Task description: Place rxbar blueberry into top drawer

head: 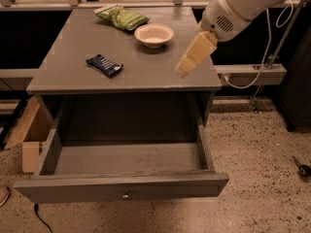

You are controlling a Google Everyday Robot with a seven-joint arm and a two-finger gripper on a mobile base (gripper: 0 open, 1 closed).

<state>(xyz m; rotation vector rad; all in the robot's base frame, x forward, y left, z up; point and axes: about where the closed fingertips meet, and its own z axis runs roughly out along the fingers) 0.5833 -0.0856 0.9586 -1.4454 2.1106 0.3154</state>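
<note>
The rxbar blueberry (104,65), a dark navy wrapper with pale print, lies flat on the left part of the grey cabinet top (73,47). The top drawer (121,188) is pulled fully open below, with a small round metal knob on its front panel, and nothing shows inside it. My gripper (183,72) hangs from the white arm above the right side of the cabinet top, well right of the bar, and holds nothing.
A white bowl (153,35) and a green snack bag (121,17) sit at the back of the top. A cardboard box (29,135) stands on the floor at the left. A rail with a white cable (252,74) runs at the right.
</note>
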